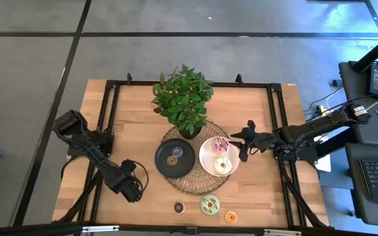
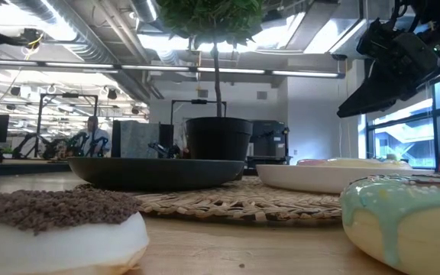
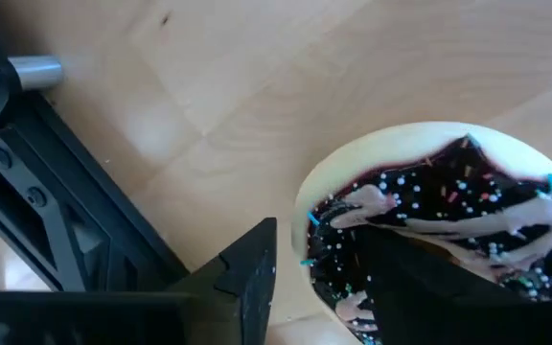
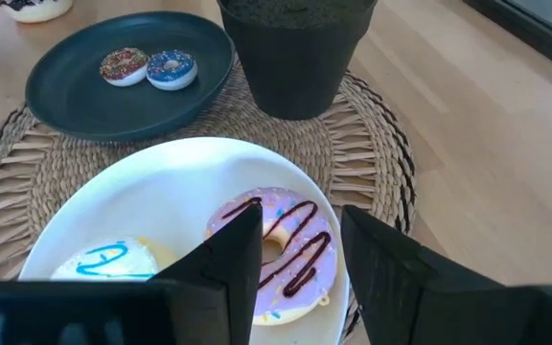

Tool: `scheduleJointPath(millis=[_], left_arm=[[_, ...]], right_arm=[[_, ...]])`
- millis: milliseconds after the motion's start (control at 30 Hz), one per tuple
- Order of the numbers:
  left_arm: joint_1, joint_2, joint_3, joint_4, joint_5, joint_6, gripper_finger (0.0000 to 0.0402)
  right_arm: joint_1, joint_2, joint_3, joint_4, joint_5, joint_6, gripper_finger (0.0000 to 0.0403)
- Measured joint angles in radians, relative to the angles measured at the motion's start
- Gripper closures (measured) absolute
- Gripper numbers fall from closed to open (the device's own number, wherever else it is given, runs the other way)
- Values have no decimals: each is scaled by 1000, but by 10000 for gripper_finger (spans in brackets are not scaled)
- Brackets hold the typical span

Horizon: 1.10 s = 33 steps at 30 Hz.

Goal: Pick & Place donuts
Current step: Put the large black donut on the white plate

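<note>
Glossy dark-iced, sprinkled donut [image 3: 448,225] lies on the grained wooden table [image 1: 130,131] between our left gripper [image 3: 319,273]'s parted angular fingers, while our right gripper [image 4: 300,254] hangs part-open, holding nothing, over the smooth round white plate [image 4: 161,187].

The table [image 1: 241,190] is pale wood with a smooth, matt grain, framed by black metal rails [image 1: 277,124]. A round mat [image 4: 377,144] of coarse woven straw lies under 2 plates: the black plate [image 4: 65,91] looks matt, the white plate [image 4: 161,182] smooth and faintly glossy. The donuts [image 4: 276,249] carry shiny icing, some rough with sprinkles. The plant pot [image 4: 295,57] is matt black.
</note>
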Motion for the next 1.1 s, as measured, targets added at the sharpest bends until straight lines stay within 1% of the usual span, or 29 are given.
scheduleJointPath(millis=[167, 333, 467, 567, 633, 700, 767, 833, 900, 967, 1100], left_arm=[[0, 0, 4, 1, -2, 18, 285], [-1, 0, 27, -3, -43, 56, 337], [0, 1, 61, -1, -125, 80, 379], [0, 2, 114, -37, -204, 96, 394], [-1, 2, 165, -76, -287, 95, 393], [-1, 2, 218, -99, -413, 92, 388], [0, 2, 260, -97, -582, 101, 386], [1, 2, 288, -64, -770, 135, 388], [8, 2, 300, -12, -925, 194, 392], [18, 2, 303, 57, -1056, 272, 395], [48, 4, 303, 216, -1266, 486, 395]], right_arm=[[0, 0, 0, 0, 0, 0, 257], [0, 0, 0, 0, 0, -20, 257], [0, 0, 0, 4, 0, -20, 257], [0, 0, 0, 30, 0, -19, 257], [4, 0, 0, 83, 11, -14, 257], [15, 3, 0, 156, 56, -2, 257], [33, 18, 0, 244, 92, -41, 257], [58, 52, 0, 349, 95, -124, 257], [88, 98, 0, 460, 95, -206, 257], [115, 157, 0, 578, 96, -263, 257], [150, 295, 1, 782, 118, -296, 257]])
